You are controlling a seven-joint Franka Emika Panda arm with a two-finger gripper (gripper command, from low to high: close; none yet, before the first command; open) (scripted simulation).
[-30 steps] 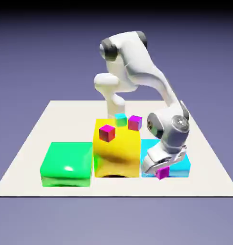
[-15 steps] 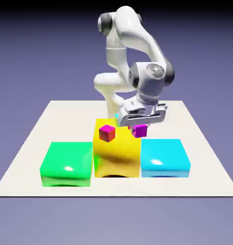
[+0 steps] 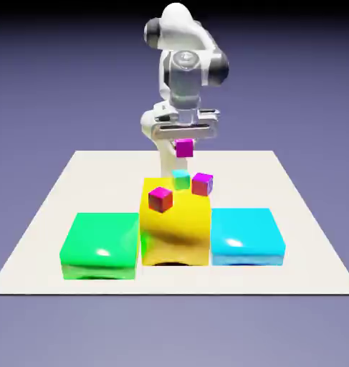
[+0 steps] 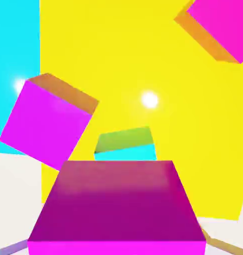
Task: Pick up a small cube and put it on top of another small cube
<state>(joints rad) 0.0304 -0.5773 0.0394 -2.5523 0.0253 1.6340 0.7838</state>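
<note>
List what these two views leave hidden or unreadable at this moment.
- Claw fingertips: in the hand view, the held small magenta cube covers them.
- Green block: outside the hand view.
- Cyan-topped small cube: partly hidden by the held cube in the hand view; too small in the exterior view to read its sides.

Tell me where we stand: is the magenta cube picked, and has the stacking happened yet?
Pick done: the gripper is shut on the small cube, held high above the yellow block. In hand: carrying it over the small cubes on that block, including a cyan-topped cube. Left: lower onto one cube and release; nothing is stacked yet.
</note>
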